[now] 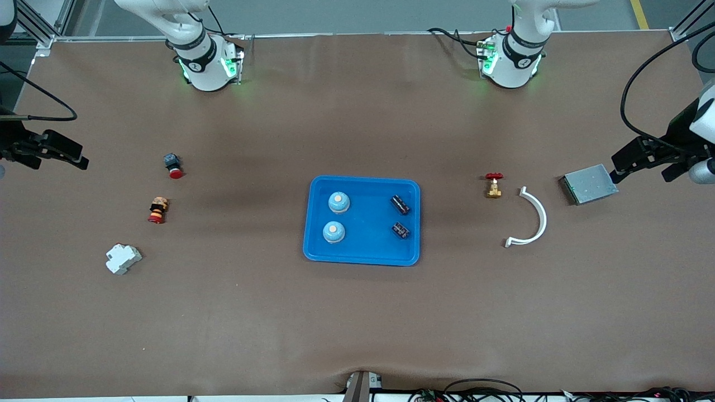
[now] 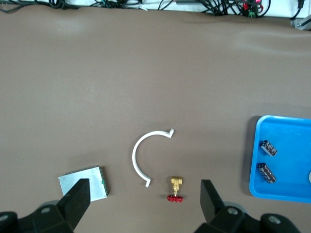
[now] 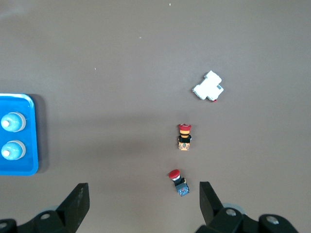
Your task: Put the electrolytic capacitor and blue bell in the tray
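Brown table [image 1: 357, 324]: holds every part listed, from the right arm's end to the left arm's end.
Right gripper [image 3: 143, 194]: up over the right arm's end of the table, fingers spread wide, holding nothing.
White breaker [image 1: 123, 259]: nearest the front camera of the three parts at that end.
Orange button [image 1: 157, 210]: on its side, red cap, between the breaker and the dark button.
Dark button [image 1: 172, 166]: red cap, farthest of the three.
Tray [image 1: 362, 254]: mid-table, flat.
Blue bells [image 1: 338, 202]: two, in the tray, on the side toward the right arm.
Capacitors [image 1: 400, 204]: two, black, lying in the tray on the side toward the left arm.
Brass valve [image 1: 493, 186]: red handle, just beside the white arc.
White arc [image 1: 533, 218]: flat, between valve and box.
Grey metal box [image 1: 590, 183]: toward the left arm's end.
Left gripper [image 2: 144, 191]: up over the table by the grey metal box, fingers spread wide, holding nothing.
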`<state>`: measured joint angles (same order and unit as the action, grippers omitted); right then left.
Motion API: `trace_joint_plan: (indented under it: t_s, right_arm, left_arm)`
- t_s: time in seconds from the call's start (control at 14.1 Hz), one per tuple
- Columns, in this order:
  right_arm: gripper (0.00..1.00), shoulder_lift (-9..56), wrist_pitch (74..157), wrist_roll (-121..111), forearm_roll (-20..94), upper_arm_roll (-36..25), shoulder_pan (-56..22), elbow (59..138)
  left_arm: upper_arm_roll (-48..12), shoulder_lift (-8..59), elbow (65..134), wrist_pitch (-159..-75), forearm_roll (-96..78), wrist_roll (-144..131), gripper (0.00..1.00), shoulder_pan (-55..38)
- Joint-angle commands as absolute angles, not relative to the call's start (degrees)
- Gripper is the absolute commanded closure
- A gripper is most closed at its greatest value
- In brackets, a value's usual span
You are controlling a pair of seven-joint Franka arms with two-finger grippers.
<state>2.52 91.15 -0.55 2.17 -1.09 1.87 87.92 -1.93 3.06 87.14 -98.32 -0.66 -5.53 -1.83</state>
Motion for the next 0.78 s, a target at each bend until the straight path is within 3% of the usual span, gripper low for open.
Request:
trace_joint_plan:
  t_s: [0.0,0.71]
  right_arm:
    - [0.0,0.3,92.3,-0.4,3.0,-0.6,2.5,89.7]
    - [0.0,-1.1,92.5,-0.4,2.4,-0.8,2.7,90.2]
  left_arm:
    - [-2.3,3.3,86.2,-96.2,-0.4,-5.4,0.0,-1.5]
    - [-2.2,3.3,86.3,-96.0,-0.3,-4.8,0.0,-1.5]
